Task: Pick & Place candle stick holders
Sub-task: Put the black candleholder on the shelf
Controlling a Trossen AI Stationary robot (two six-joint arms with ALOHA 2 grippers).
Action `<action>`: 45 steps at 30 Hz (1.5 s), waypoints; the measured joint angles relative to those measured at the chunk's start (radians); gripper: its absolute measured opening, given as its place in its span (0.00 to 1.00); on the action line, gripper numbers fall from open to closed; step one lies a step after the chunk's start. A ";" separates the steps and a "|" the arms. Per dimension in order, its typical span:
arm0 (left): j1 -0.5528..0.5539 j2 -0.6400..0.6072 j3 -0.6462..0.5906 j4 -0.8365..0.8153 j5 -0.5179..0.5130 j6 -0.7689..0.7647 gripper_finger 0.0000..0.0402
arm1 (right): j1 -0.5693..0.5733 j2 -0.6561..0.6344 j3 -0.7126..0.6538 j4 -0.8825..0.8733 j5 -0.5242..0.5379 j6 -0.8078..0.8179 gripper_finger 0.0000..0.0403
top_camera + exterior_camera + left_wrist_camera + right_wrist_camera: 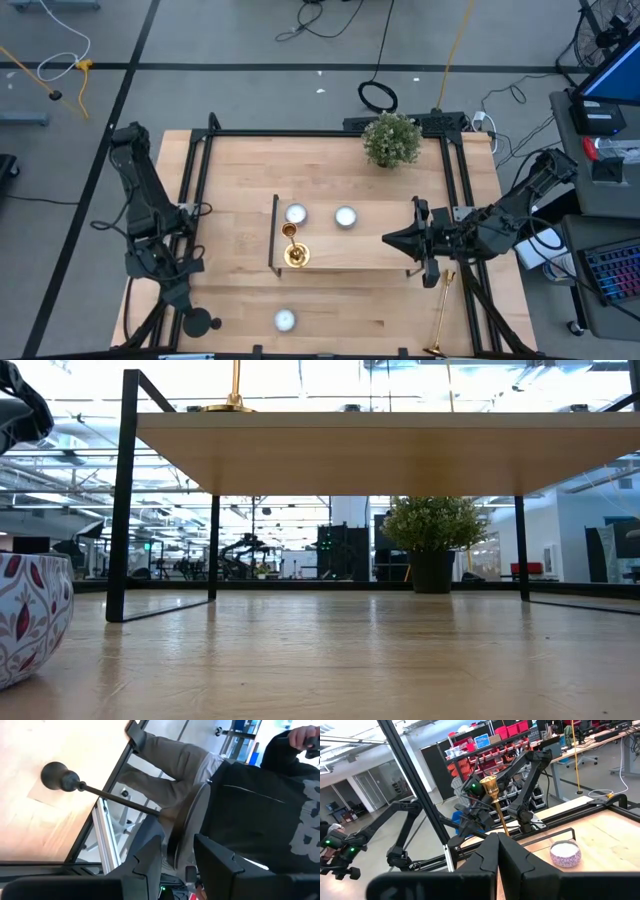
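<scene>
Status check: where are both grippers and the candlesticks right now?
Left gripper holds the black candlestick by its base, table's near-left corner. Right gripper shut, empty, at the stand's right end. One gold candlestick on the stand, the other lying near-right.

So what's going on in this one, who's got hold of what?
The left hand sits at the table's near left edge, closed on the round base of a black candlestick holder held above the wood. The right hand is shut and empty beside the long wooden black-framed stand. One shiny gold candlestick already stands on that stand's left end; a second gold one lies at the near right edge. Small white round candles sit around.
</scene>
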 joint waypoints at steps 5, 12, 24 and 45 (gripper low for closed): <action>0.000 0.004 0.000 0.012 0.009 0.009 0.25 | 0.000 0.000 0.000 0.000 0.015 -0.001 0.00; 0.000 0.004 0.000 0.010 0.017 0.038 0.04 | 0.000 0.000 0.000 -0.004 0.026 -0.004 0.00; 0.000 -0.010 0.007 0.149 -0.160 0.138 0.04 | 0.000 0.000 0.000 -0.007 0.026 -0.004 0.00; 0.023 0.280 0.788 0.123 -0.654 1.607 0.04 | -0.006 0.000 0.000 -0.007 0.050 0.044 0.00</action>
